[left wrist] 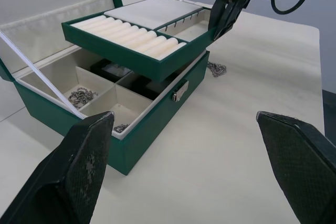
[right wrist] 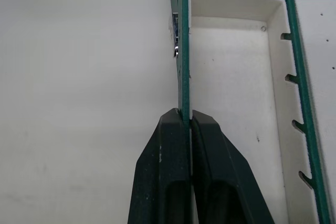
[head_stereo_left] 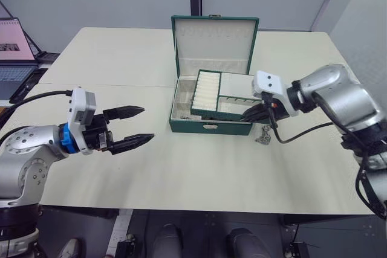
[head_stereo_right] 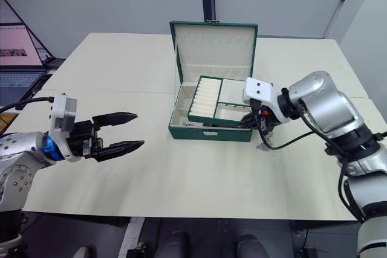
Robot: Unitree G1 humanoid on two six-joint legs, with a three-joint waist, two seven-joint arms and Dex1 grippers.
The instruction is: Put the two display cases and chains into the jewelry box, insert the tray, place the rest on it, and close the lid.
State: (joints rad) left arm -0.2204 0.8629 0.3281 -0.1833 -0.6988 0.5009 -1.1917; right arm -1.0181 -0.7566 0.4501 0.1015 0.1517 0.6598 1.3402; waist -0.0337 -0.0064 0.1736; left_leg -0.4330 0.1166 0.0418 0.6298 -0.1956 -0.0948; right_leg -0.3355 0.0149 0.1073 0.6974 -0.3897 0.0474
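Observation:
The dark green jewelry box (head_stereo_left: 210, 127) stands open mid-table, its lid (head_stereo_left: 214, 40) upright. My right gripper (head_stereo_left: 247, 113) is shut on the front rim of the tray (head_stereo_left: 208, 89), near its right end, holding it tilted just above the box; the right wrist view shows both fingers (right wrist: 163, 150) pinching the green rim. Under the tray, two dark display cases (left wrist: 109, 70) lie in the box, partly hidden. Chains (left wrist: 81, 97) rest in its left compartments. One more chain (head_stereo_left: 263, 136) lies on the table, right of the box. My left gripper (head_stereo_left: 148, 124) hovers open and empty, left of the box.
A laptop (head_stereo_left: 15, 52) sits off the table's far left. A white ribbon stay (left wrist: 37, 72) runs from the lid to the box's left wall. The tabletop (head_stereo_left: 199, 173) stretches bare in front of the box.

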